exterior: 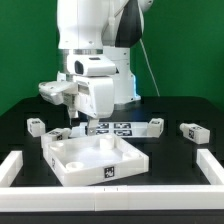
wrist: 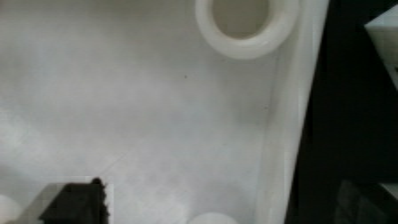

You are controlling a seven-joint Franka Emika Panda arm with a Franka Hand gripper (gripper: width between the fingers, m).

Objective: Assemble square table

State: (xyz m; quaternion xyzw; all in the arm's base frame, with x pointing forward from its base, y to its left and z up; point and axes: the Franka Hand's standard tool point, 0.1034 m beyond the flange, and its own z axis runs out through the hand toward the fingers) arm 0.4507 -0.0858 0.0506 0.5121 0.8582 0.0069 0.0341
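The large white square plastic slab of the table is laid near the middle of the black counter. Its hollow rimmed underside is turned up, and a black-and-white tag is shown on its near wall. The hand of the white robot arm is held over the middle of the slab's far edge. Its fingers are spread apart and nothing is clamped between them. Whether the slab is touched cannot be told.

In the wrist view one black fingertip is seen over the slab's white inner floor, and a round corner socket is seen close to the rim.

Four small white tagged legs are laid loose on the counter. The left leg is placed far left of the slab, the next leg at its far left corner, the third leg beyond its far right corner, and the right leg further right. The marker board is laid just beyond the slab's far edge. Long low white rails are set along the counter's left, right and near sides.
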